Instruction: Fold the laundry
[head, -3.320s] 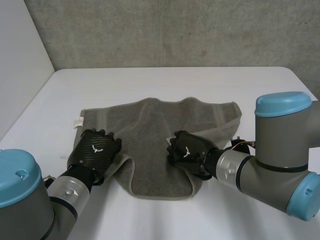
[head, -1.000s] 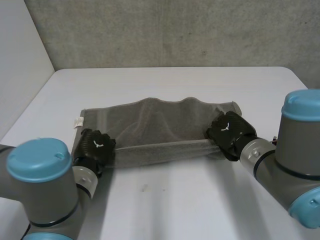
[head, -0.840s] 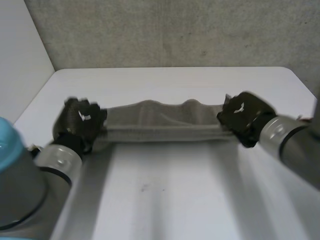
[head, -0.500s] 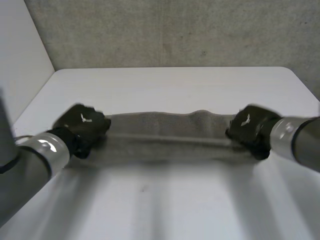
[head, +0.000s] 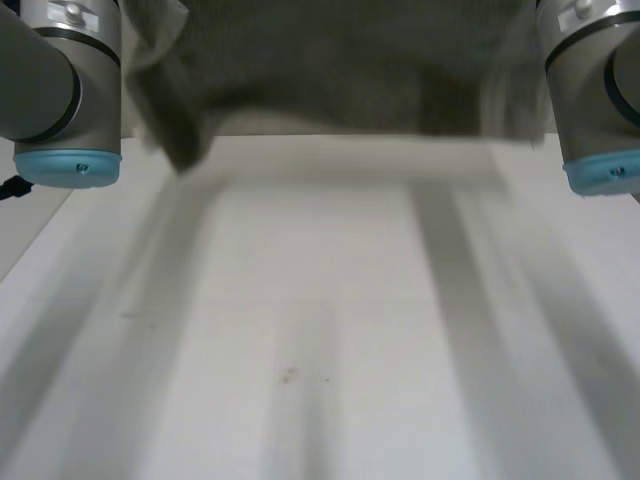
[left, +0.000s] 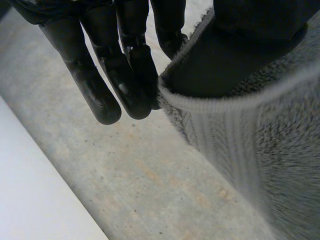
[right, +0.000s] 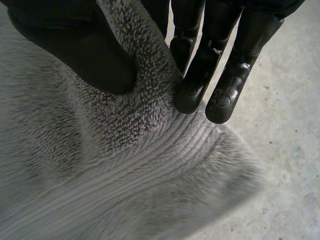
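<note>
One towel (head: 330, 70) on this job, grey terry w/ a ribbed band along its edge, plus 2 arms & 2 robot hands. In head view I see the towel hanging in the air, stretched across between the left arm (head: 60, 80) & the right arm (head: 595, 90). Its lower edge is above the counter (head: 320, 330), not touching it, and droops lowest at the left-arm end. In left wrist view the left robot hand (left: 125, 60) pinches the towel's ribbed edge: left thumb (left: 260, 20) on one face of the cloth, straight fingers on the other, the nearest fingertip right against the hem. In right wrist view the right robot hand (right: 210, 55) is clamped on the cloth too. The right thumb (right: 75, 45) presses into the pile, fingers sit just behind, and a bunch of terry is squeezed between them, w/ the ribbed band fanning out below the fingertips. The towel itself blocks my head view of whatever lies behind it between the arms. The counter is white & flat, w/ a few small dark specks (head: 288, 376) near its middle. Behind each hand in the wrist views is a grey concrete surface (right: 290, 125); it's the wall behind the counter.
</note>
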